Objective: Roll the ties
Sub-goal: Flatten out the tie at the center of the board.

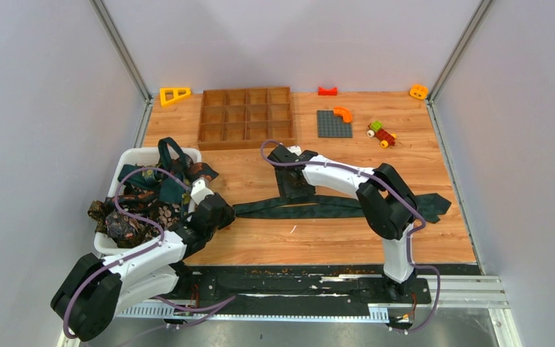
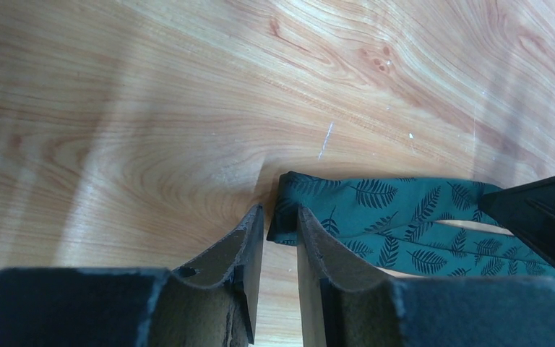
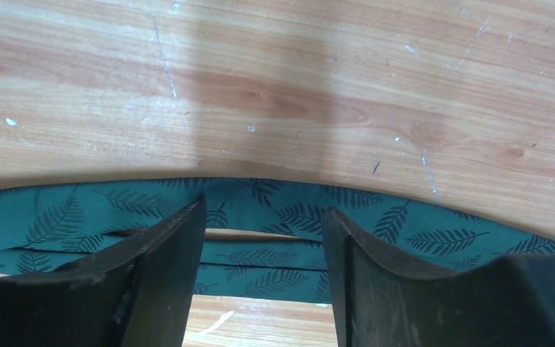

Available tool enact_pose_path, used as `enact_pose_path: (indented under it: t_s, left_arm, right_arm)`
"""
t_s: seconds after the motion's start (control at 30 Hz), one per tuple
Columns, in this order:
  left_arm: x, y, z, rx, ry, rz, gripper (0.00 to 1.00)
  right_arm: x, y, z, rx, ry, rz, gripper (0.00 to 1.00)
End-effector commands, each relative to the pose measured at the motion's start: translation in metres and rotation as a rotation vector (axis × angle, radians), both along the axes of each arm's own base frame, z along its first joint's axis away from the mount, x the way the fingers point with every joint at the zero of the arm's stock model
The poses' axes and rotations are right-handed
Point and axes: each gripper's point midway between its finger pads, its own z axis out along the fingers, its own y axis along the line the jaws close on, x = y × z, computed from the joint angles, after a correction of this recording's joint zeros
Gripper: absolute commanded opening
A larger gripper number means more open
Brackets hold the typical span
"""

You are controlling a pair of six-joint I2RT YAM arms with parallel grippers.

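Observation:
A dark teal tie [image 1: 332, 207] with a fern print lies stretched across the middle of the table, doubled into side-by-side strands. My left gripper [image 1: 225, 212] is at its left end. In the left wrist view the tie [image 2: 405, 217] ends right at my left gripper [image 2: 280, 211], whose jaws stand a narrow gap apart with bare wood showing between them. My right gripper [image 1: 293, 189] hangs over the strands farther right. The right wrist view shows this gripper [image 3: 264, 206] wide open above the tie [image 3: 433, 228], gripping nothing. More ties [image 1: 144, 206] are heaped in a white bin [image 1: 141, 153].
A wooden compartment tray [image 1: 246, 116] stands at the back. Right of it are a grey baseplate [image 1: 333, 123] and a toy car [image 1: 381, 134]. A yellow triangle [image 1: 174, 95], a red piece [image 1: 327, 91] and an orange piece [image 1: 418, 91] line the far edge.

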Motion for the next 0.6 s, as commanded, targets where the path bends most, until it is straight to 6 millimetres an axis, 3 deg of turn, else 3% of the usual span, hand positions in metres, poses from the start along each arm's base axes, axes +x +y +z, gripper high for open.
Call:
enact_pose_path:
  t_s: [0.0,0.1,0.27,0.57]
  left_arm:
    - [0.007,0.001,0.007,-0.004,-0.042,0.007,0.31]
    - [0.006,0.001,0.006,-0.002,-0.042,0.004,0.30]
    - [0.007,0.000,0.008,0.001,-0.047,0.001,0.30]
    - [0.007,0.000,0.006,0.000,-0.044,-0.002,0.30]
  right_arm:
    - [0.007,-0.002,0.004,0.014,-0.010,-0.015,0.63]
    - [0.003,-0.001,-0.010,0.007,0.025,-0.013,0.60]
    - [-0.009,0.001,-0.032,0.025,0.087,-0.019,0.43]
    - [-0.014,0.002,-0.034,0.047,0.101,-0.019,0.17]
